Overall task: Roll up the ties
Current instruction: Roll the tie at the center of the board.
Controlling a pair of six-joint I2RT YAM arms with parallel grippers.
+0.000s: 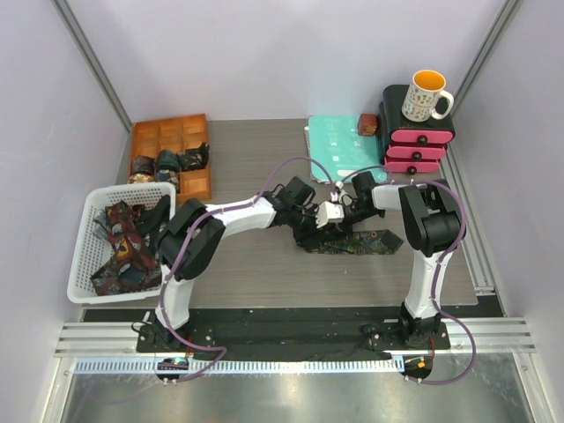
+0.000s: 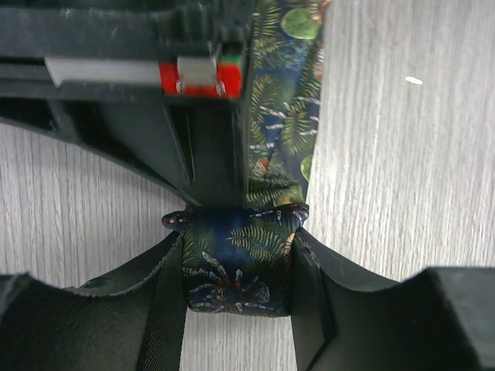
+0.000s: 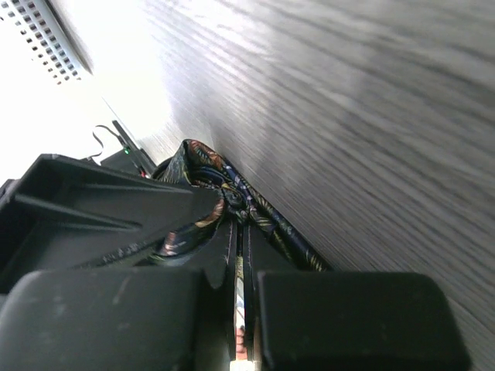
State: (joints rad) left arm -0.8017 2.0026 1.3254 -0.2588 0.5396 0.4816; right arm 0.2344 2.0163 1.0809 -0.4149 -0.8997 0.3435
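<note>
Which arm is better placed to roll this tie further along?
Left, likely. The left gripper is shut across the tie's rolled end, with the flat strip running ahead of it. The right gripper only pinches a thin fold.

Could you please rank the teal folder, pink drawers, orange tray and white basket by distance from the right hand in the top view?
1. folder, just behind the right hand
2. drawers, back right
3. tray, back left
4. basket, far left
</note>
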